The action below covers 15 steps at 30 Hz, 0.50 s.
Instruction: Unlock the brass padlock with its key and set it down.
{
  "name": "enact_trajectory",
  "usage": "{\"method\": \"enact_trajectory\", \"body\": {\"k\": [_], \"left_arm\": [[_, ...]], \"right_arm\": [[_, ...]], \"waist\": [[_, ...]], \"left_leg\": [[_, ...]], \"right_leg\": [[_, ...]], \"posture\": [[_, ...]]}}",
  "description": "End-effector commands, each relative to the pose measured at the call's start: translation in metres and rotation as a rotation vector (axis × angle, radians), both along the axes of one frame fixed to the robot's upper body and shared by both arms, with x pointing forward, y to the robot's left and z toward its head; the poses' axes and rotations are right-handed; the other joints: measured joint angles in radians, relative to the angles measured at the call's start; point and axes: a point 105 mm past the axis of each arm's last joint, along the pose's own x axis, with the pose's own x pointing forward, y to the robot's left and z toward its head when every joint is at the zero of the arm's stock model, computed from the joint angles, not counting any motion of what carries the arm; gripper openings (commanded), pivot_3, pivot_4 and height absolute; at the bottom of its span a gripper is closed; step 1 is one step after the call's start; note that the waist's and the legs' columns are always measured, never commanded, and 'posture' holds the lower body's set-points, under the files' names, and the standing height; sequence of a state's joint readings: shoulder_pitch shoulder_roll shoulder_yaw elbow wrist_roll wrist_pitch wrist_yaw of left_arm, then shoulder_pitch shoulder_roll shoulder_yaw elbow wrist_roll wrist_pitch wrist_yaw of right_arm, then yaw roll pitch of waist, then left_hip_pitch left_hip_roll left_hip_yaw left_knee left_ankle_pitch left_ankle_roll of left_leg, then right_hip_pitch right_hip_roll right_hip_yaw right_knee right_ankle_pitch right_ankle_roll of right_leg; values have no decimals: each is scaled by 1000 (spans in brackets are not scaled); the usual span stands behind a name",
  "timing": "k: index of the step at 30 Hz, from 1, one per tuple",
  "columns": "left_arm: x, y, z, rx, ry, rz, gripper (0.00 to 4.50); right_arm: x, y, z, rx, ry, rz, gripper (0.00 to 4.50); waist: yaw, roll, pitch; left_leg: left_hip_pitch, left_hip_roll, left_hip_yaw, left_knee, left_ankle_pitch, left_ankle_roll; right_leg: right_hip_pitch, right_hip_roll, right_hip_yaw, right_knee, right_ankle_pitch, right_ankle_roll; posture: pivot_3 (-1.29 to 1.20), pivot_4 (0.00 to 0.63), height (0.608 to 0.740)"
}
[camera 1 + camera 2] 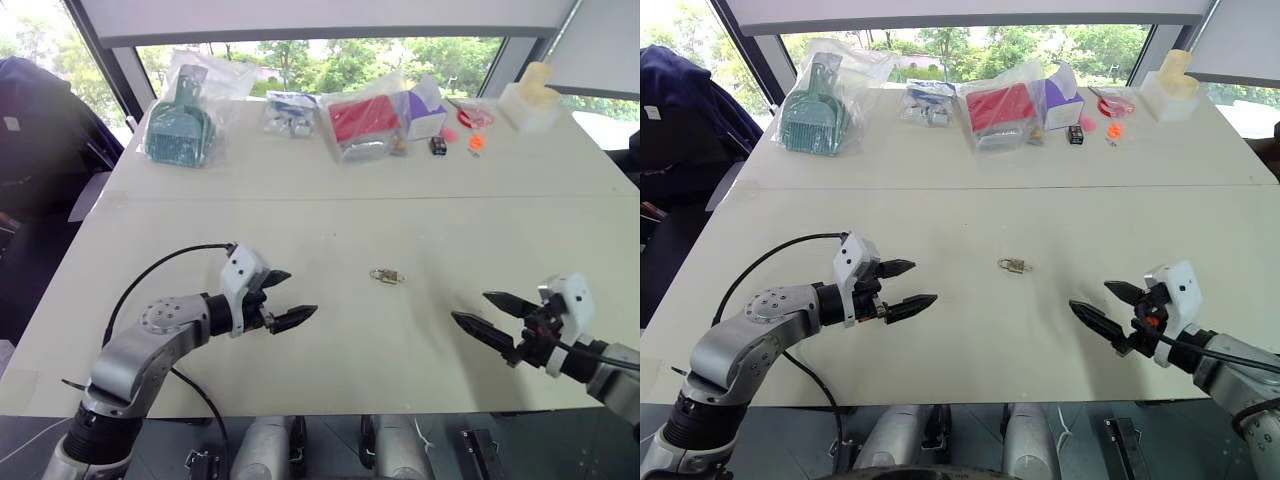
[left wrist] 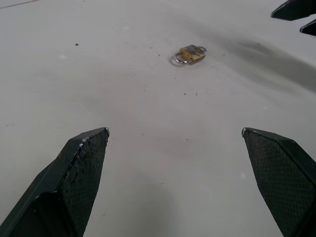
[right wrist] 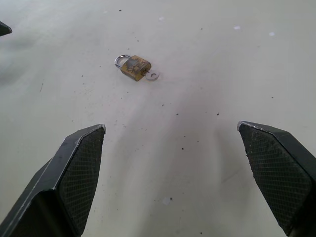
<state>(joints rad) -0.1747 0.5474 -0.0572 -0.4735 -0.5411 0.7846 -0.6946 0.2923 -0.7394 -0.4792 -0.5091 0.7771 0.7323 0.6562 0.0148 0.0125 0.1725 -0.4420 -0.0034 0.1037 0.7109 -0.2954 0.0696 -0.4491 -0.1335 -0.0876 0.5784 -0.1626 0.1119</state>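
- The padlock lies flat on the table, out in the open between the two grippers and a little farther from the robot than either.
- The left gripper points at it from one side and the right gripper from the other; both hover well apart from it. Neither arm looks clearly nearer.
- Both grippers stand wide open and empty, with nothing between the fingers.
- The lock's long axis runs roughly across the table, from one gripper toward the other: the shackle end faces the left gripper and the bottom end faces the right.
- The key shows at the bottom end as a small silvery head, touching the body and apparently seated in the keyhole.
- I judge that the coming move turns on this layout: the left gripper meets the shackle side and the right meets the key.
- The body is a small, squarish brass block with a dull yellow, worn face; the shackle is a thin, shiny steel loop.
- The table is matt, pale and lightly speckled, so the metal could slide when nudged.
- The fingers are black, tapering wedges with a cross-hatched grip surface, broad against so small a lock.
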Motion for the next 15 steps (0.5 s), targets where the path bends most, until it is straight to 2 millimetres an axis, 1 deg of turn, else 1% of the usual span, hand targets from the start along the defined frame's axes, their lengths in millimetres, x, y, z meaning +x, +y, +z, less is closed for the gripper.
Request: {"method": "enact_trajectory", "body": {"k": [1,9,13,15], "left_arm": [[-1,0,11,2,-35,-27,4500],[2,3,11,22,-42,-10,4500],[12,8,9,100,-99,1,4500],[21,13,14,97,-109,14,4500]], "right_arm": [[1,0,6,-8,-36,5,4453],[3,1,7,-6,-39,10,4453],[7,4,8,-5,-46,13,4453],[9,7,9,-4,-50,16,4453]], "waist": [[0,0,0],[0,0,0],[0,0,0],[0,0,0]], "left_leg": [[0,0,0,0,0,0],[0,0,0,0,0,-1],[0,0,0,0,0,-1],[0,0,0,0,0,-1]], "right_leg": [[0,0,0,0,0,0],[0,0,0,0,0,0],[0,0,0,0,0,0],[0,0,0,0,0,0]], "posture": [[0,150,735],[0,150,735],[0,150,735],[0,150,735]]}}
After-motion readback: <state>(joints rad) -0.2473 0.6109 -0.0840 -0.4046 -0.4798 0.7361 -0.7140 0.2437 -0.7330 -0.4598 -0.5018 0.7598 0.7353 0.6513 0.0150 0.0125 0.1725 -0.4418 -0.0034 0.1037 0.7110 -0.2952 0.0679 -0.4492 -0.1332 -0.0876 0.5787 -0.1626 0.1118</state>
